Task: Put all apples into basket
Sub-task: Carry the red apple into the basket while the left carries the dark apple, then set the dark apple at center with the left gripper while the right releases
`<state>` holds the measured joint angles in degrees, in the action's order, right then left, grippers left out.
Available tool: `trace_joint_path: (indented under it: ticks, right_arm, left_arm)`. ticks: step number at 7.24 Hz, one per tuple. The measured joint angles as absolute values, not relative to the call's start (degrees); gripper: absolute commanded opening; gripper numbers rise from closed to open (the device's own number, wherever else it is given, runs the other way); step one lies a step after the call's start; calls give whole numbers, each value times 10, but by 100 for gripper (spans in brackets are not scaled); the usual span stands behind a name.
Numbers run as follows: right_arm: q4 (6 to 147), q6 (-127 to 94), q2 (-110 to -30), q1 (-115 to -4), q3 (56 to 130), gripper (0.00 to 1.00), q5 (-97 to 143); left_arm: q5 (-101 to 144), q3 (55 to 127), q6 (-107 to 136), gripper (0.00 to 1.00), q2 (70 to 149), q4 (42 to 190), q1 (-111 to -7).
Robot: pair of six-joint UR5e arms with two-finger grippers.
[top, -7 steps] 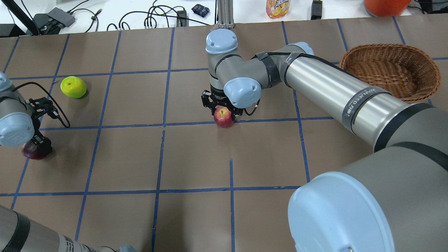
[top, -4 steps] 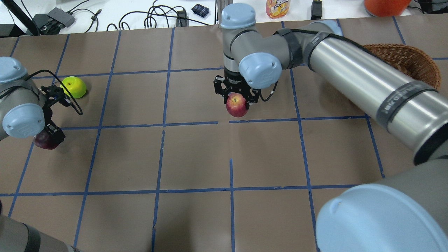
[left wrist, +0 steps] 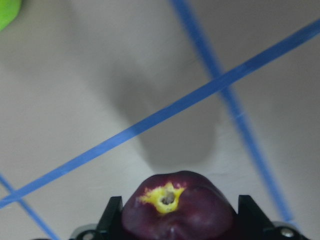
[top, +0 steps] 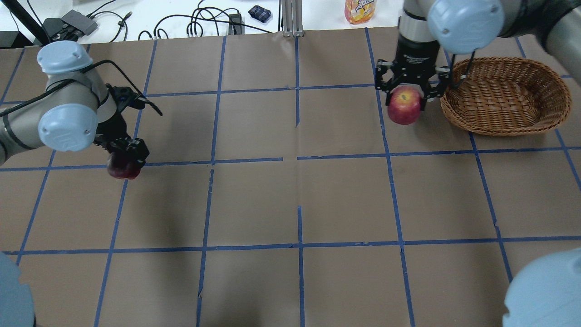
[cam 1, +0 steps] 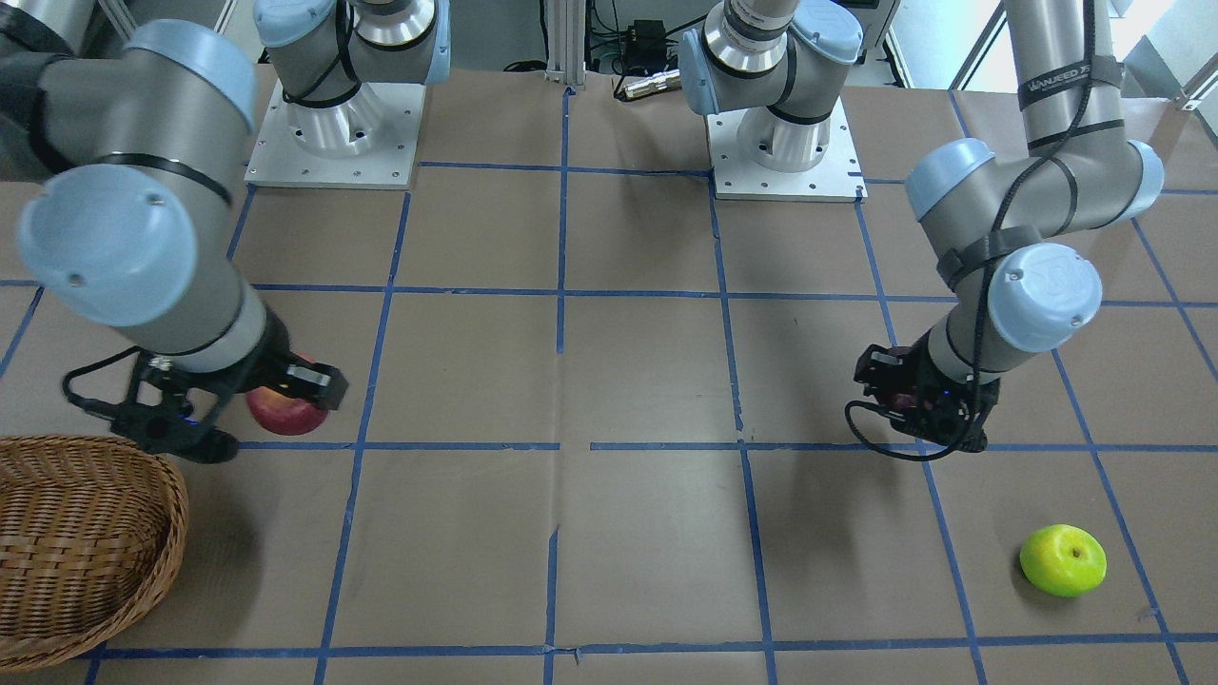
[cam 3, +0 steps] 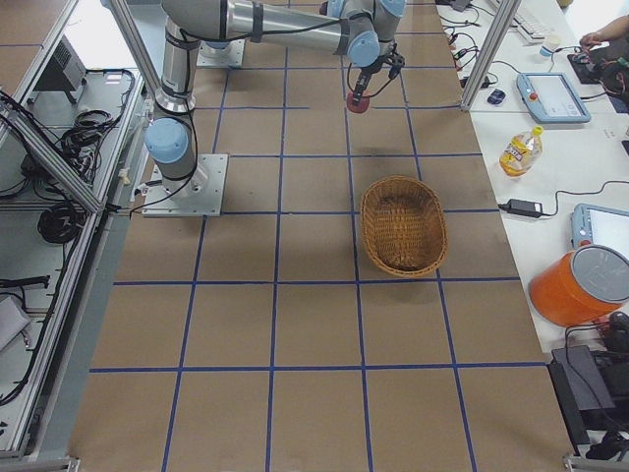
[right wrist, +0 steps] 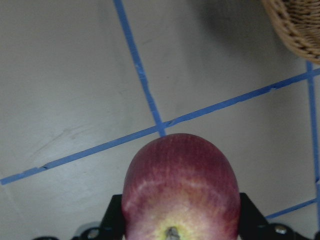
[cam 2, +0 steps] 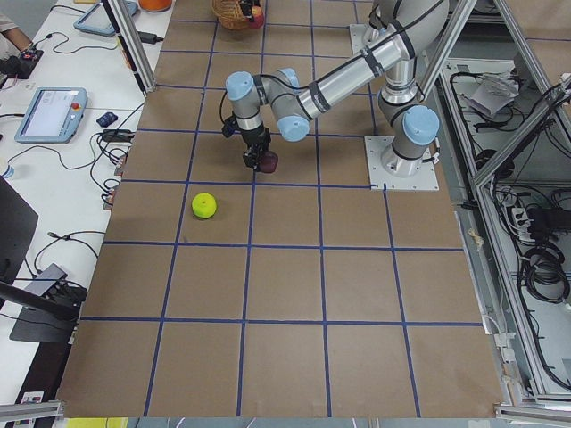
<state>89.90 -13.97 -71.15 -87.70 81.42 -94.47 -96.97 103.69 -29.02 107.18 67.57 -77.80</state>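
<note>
My right gripper (top: 405, 101) is shut on the red apple (top: 404, 109) and holds it above the table, just left of the wicker basket (top: 506, 97). The red apple fills the bottom of the right wrist view (right wrist: 180, 185), with the basket's rim (right wrist: 300, 25) at the top right. My left gripper (top: 125, 159) is shut on the dark maroon apple (top: 121, 169), lifted off the table at the left; this apple also shows in the left wrist view (left wrist: 175, 210). The green apple (cam 1: 1063, 560) lies on the table beyond the left gripper and is hidden by the left arm in the overhead view.
The table is brown paper with a grid of blue tape lines (top: 297, 159). Cables, a bottle (top: 360, 10) and an orange container lie on the white bench beyond the far edge. The basket (cam 1: 86, 542) holds nothing.
My right gripper has carried the red apple up and to the right, from mid-table to beside the basket. My left gripper has lifted the maroon apple and moved it right; the left arm now covers the green apple.
</note>
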Motion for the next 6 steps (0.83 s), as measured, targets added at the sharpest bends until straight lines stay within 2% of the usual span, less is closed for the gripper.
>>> trace_joint_path:
  ticks: [3, 5, 6]
  right_arm:
    - [917, 115, -712, -715, 816, 0, -979]
    - [995, 222, -664, -641, 812, 0, -1005]
    - [1039, 243, -634, -628, 807, 0, -1024]
  left_arm:
    - [-914, 971, -64, 29, 1102, 683, -945]
    - [-864, 954, 36, 32, 1149, 607, -1010]
    - [-857, 948, 63, 42, 1173, 577, -1040]
